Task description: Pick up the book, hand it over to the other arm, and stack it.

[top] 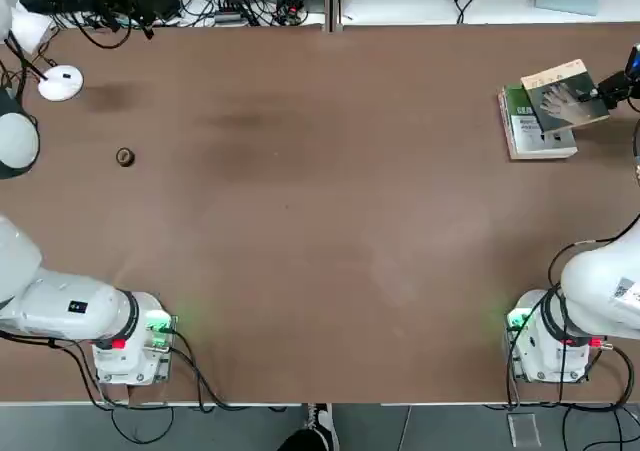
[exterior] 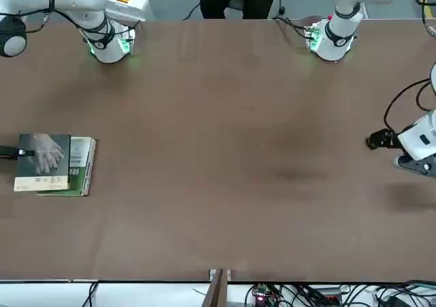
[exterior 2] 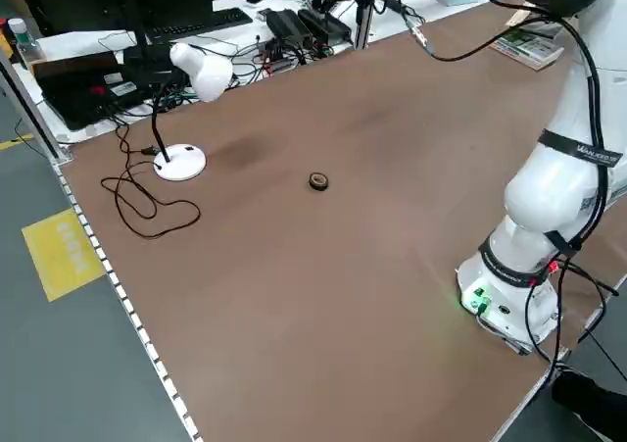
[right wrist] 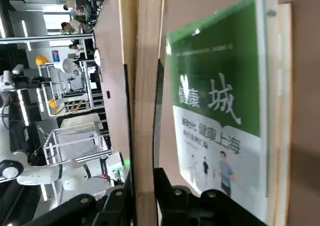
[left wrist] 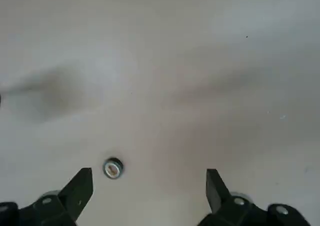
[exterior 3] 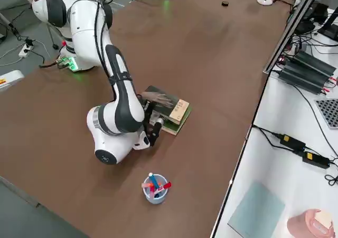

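Two fingers of the right gripper [right wrist: 142, 198] are closed on the edge of the book [top: 566, 95], held above the green-and-white book [top: 537, 131]. Lower it flat and square before letting go. Far away, the left gripper [left wrist: 149, 188] is wide open, empty.

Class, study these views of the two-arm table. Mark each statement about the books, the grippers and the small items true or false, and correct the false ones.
1. The right gripper has its jaws shut on the grey book. True.
2. The grey book lies alone on bare table. False: it is over the green-and-white book.
3. The left gripper holds a book. False: its jaws are open and empty.
4. A small round object sits on the table's left part in the top view. True.
5. A cup of pens stands near the right arm. True.
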